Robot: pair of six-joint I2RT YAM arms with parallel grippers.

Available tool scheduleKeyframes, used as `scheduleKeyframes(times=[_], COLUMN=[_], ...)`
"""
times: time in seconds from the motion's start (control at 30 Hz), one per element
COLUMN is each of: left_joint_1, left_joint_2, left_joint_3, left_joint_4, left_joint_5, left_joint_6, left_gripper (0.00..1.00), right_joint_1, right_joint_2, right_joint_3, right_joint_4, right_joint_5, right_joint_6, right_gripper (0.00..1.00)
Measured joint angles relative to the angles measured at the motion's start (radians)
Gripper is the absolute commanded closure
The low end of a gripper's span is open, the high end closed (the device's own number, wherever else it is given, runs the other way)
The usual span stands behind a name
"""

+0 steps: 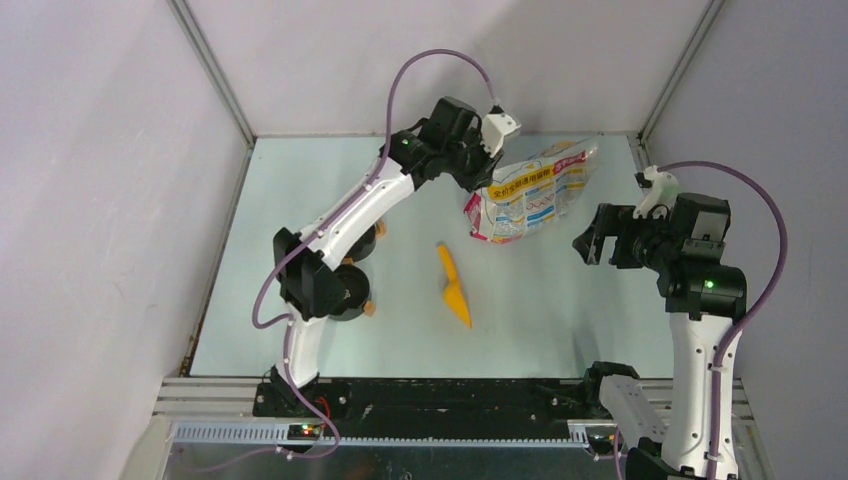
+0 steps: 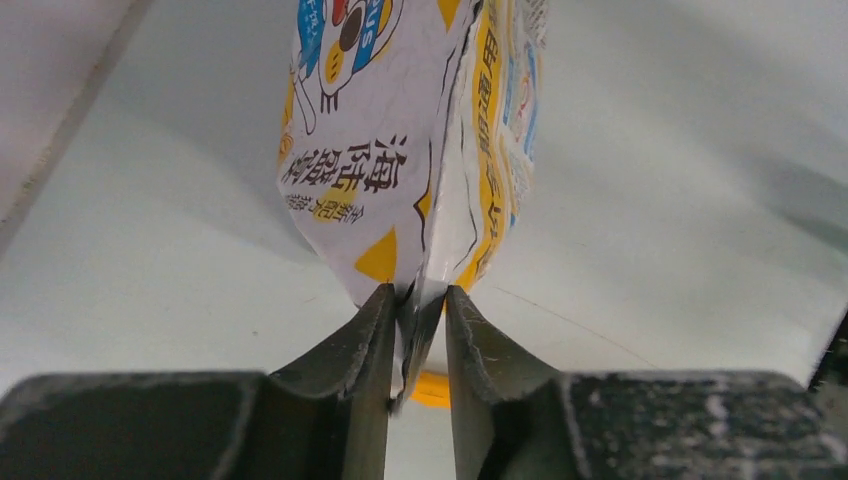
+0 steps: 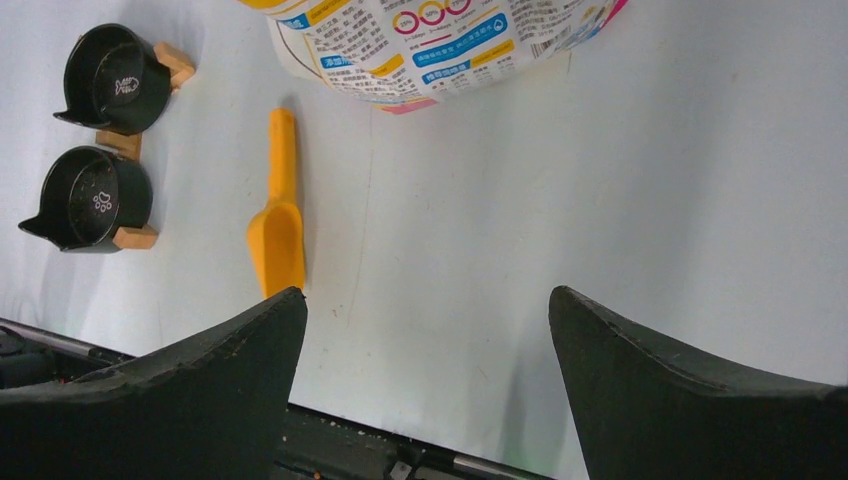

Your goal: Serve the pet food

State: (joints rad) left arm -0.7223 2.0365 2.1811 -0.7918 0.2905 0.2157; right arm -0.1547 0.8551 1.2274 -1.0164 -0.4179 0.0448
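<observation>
The white, yellow and pink printed bag point(image 1: 532, 190) of pet food lies at the back of the table, right of centre. My left gripper point(image 1: 483, 178) is at its left end and is shut on a thin edge of the bag point(image 2: 400, 130); the pinch shows in the left wrist view point(image 2: 418, 300). My right gripper point(image 1: 590, 240) is open and empty, hovering to the right of the bag and apart from it. In the right wrist view point(image 3: 425, 300) its jaws stand wide apart over bare table, with the bag point(image 3: 450, 45) at the top edge.
An orange scoop point(image 1: 453, 285) lies at mid-table, in front of the bag, also in the right wrist view point(image 3: 277, 235). Two empty black bowls point(image 3: 115, 65) point(image 3: 90, 200) on wooden stands sit at the left, partly under my left arm point(image 1: 350, 295). Walls enclose three sides.
</observation>
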Motion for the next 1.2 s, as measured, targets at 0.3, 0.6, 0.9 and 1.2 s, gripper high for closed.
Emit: scheduleKeyframes(times=[0.3,0.6,0.9,1.2], left_joint_1=[-0.061,-0.123,-0.209,-0.21], left_joint_2=[0.019,-0.04,-0.041,-0.198], left_joint_3=[0.007,-0.059,-0.058,-0.163], left_joint_4=[0.002,0.002,0.071,0.004], left_joint_5=[-0.138,0.121,0.3,0.345], left_joint_6=[0.037,-0.016,-0.191,-0.084], left_gripper=[1.0,1.0,0.93,0.35], right_joint_1=[0.0,0.0,-0.094,-0.122], right_joint_2=[0.001,0.11,0.25,0.346], right_joint_3=[-0.002,0.091,0.164,0.156], right_joint_4=[-0.009,0.011,0.047,0.091], right_joint_5=[-0.016,-0.016,-0.116,-0.196], right_joint_6=[0.008,0.056,0.257,0.355], right_gripper=[0.05,0.02,0.03,0.2])
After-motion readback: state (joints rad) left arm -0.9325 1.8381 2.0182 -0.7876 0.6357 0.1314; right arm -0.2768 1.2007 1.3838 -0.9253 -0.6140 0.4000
